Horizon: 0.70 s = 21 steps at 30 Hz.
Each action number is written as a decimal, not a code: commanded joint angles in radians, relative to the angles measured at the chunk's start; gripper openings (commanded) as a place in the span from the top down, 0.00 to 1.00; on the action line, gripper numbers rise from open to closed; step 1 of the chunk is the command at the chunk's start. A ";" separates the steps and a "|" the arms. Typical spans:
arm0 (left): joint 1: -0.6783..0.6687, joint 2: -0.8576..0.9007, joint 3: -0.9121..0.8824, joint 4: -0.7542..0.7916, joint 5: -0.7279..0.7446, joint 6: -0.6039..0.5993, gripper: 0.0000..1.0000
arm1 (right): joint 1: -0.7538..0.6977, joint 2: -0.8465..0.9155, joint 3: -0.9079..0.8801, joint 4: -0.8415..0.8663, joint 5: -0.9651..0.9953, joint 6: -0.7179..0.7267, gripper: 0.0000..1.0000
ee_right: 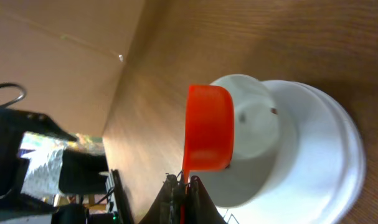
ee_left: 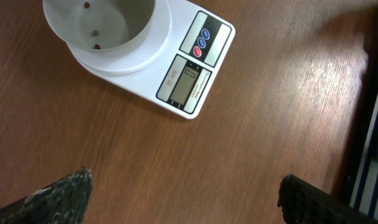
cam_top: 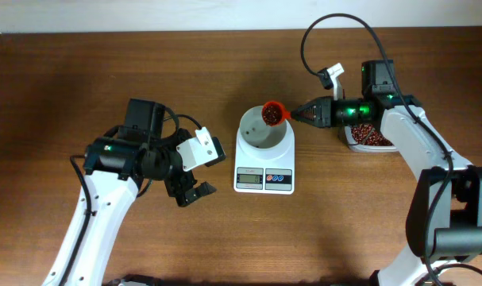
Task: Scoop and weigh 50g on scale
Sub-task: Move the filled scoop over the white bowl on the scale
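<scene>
Scale [cam_top: 264,169] beneath scoop [cam_top: 271,113] in right hand [cam_top: 295,114]

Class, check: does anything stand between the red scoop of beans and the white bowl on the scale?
Nothing visible does. The right gripper holds the red scoop over the rim of the white bowl on the scale.

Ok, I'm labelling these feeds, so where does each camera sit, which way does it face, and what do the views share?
Overhead: above the table, looking straight down; shows the left tool open, the right tool shut on the red scoop.
Left wrist: on the left arm, facing down at the scale; its fingertips at the bottom corners.
Right wrist: on the right arm, looking along its tool at the scoop over the bowl.
Shared: all three show the bowl.
</scene>
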 commanded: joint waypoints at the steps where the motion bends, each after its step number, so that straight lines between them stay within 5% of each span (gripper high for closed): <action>1: -0.004 -0.002 -0.003 0.002 0.018 0.016 0.01 | 0.009 -0.012 0.014 0.002 -0.081 -0.099 0.96; 8: -0.004 -0.002 -0.003 0.002 0.018 0.016 0.01 | 0.014 -0.012 0.014 -0.002 0.048 0.003 0.96; 9: -0.004 -0.002 -0.003 0.002 0.018 0.016 0.01 | 0.024 -0.012 0.014 0.003 -0.045 -0.114 0.96; 10: -0.004 -0.002 -0.003 0.002 0.018 0.016 0.01 | 0.028 -0.012 0.014 0.002 0.088 0.005 0.96; 12: -0.004 -0.002 -0.003 0.002 0.018 0.016 0.01 | 0.031 -0.012 0.014 0.005 -0.041 -0.151 0.96; 15: -0.004 -0.002 -0.003 0.002 0.018 0.016 0.01 | 0.028 -0.012 0.014 0.002 0.096 -0.052 0.96; 17: -0.004 -0.002 -0.003 0.002 0.018 0.015 0.01 | 0.030 -0.012 0.014 -0.004 -0.019 -0.178 0.96; 18: -0.004 -0.002 -0.003 0.002 0.018 0.016 0.01 | 0.029 -0.012 0.014 0.001 0.117 -0.037 0.96; 19: -0.004 -0.002 -0.003 0.002 0.018 0.016 0.01 | 0.032 -0.012 0.014 -0.002 0.013 -0.154 0.96; 21: -0.004 -0.002 -0.003 0.002 0.018 0.016 0.01 | 0.034 -0.012 0.014 0.002 0.153 -0.011 0.96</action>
